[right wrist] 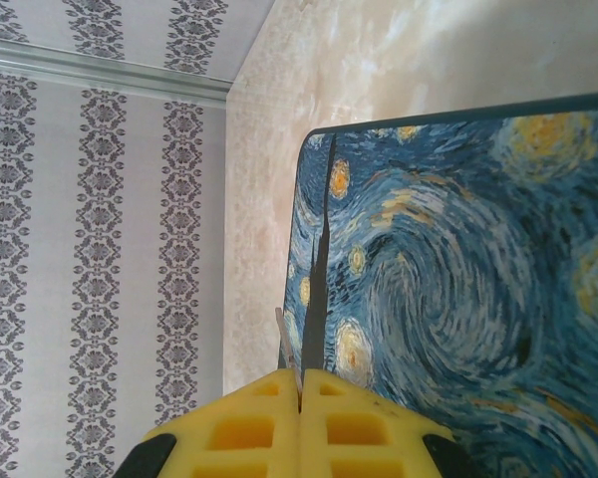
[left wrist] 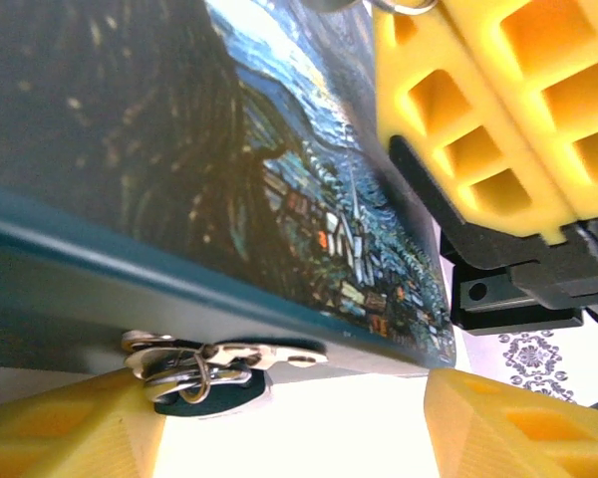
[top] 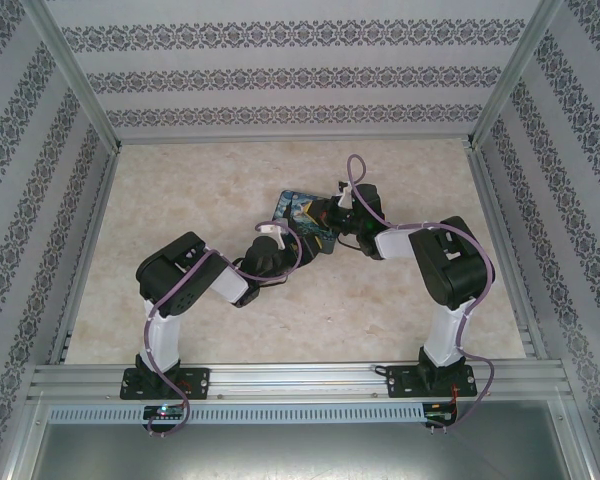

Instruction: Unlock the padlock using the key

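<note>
While bringing the key (right wrist: 315, 269) to the padlock (left wrist: 214, 398), go slowly and trust neither tiny part to sit where expected. Note the right gripper (right wrist: 300, 383) pressed fully shut close over the lid of the painted tin (right wrist: 458, 279), pinching a thin dark strip seen edge-on, most likely that key; cannot tell how squarely gripped. Note the left gripper (left wrist: 289, 423) wide open and holding nothing, low at the tin's side wall, with a small cluster of rings and a clasp hanging under the lid's edge just beside one yellow finger (left wrist: 65, 428). Take the dark rounded piece in that cluster for the padlock, though too small and blurred to be sure, and with no keyhole to be made out.

Judged as the step in hand: steadying the padlock before inserting the key. Close the left gripper on the padlock's body only, not on the rings, and turn the keyhole toward the right arm. Then lower the key tip-first along the slot's line, without pressing sideways: likely to bend or slip in the pinch otherwise. Watch for the tin sliding on the table (top: 180, 200) under any push.
</note>
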